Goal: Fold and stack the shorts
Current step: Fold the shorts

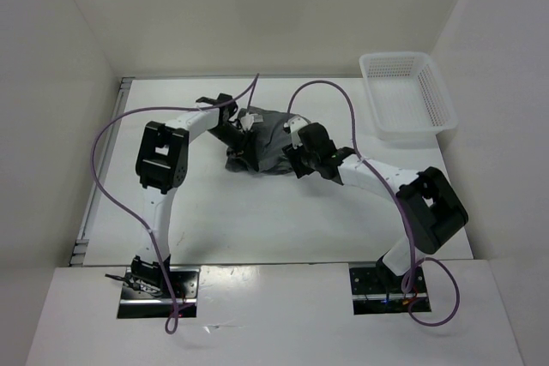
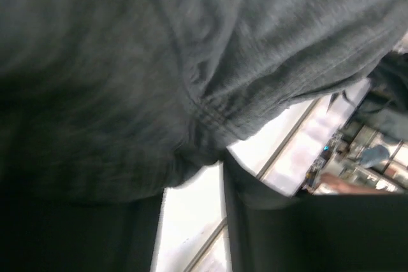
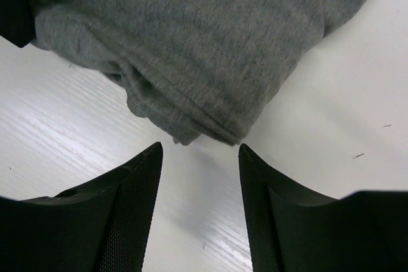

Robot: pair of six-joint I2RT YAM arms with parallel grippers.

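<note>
The grey shorts (image 1: 268, 139) lie bunched at the middle back of the table. My left gripper (image 1: 238, 135) is at their left edge. In the left wrist view the shorts (image 2: 210, 49) fill most of the frame, a gathered fold at the closing dark fingertips of the left gripper (image 2: 194, 167). My right gripper (image 1: 293, 159) is at the shorts' right front edge. In the right wrist view it (image 3: 199, 151) is open and empty, low over the table, with a folded hem of the shorts (image 3: 191, 49) just beyond its tips.
A white mesh basket (image 1: 431, 83) stands empty at the back right corner. White walls close in the table on the left, back and right. Purple cables arc over both arms.
</note>
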